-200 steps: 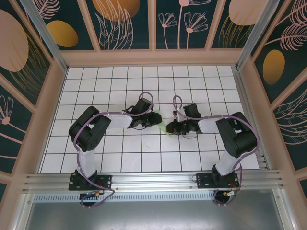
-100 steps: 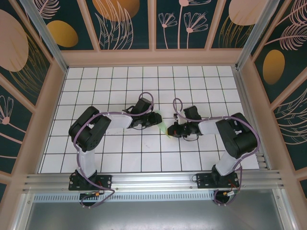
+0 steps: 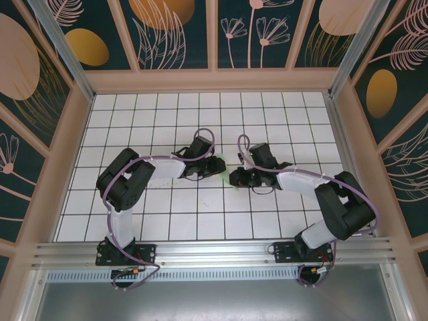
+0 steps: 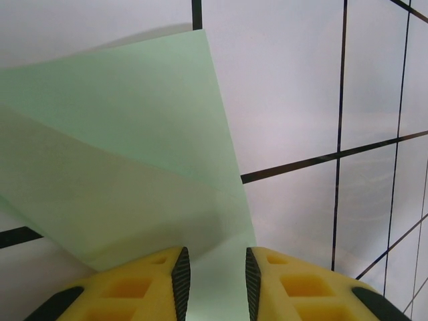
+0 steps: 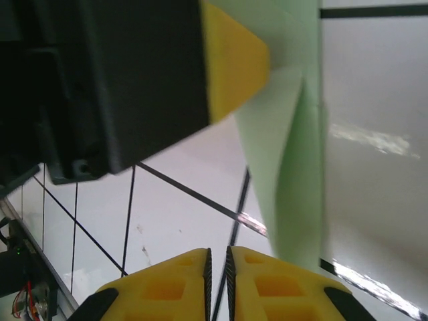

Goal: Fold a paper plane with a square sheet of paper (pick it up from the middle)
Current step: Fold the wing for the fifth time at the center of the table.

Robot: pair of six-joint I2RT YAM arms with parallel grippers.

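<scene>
We see pale green folded paper (image 4: pixel 134 154) between our slightly parted left fingers (image 4: pixel 134 294); the right fingers (image 5: pixel 167 284), nearly together, sit beside it.

White tiled table (image 3: pixel 134 114) here, black grid lines running clean across it, a pale wooden frame (image 3: pixel 72 157) boxing it in. Near the centre lies the mint-green paper sheet (image 4: pixel 120 147), folded over on itself, one layer overlapping another, its edge crossing a grid line.

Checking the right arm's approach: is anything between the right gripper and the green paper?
Nothing visible. The green paper lies just ahead of the right gripper; the left gripper is at its far end, not between.
</scene>
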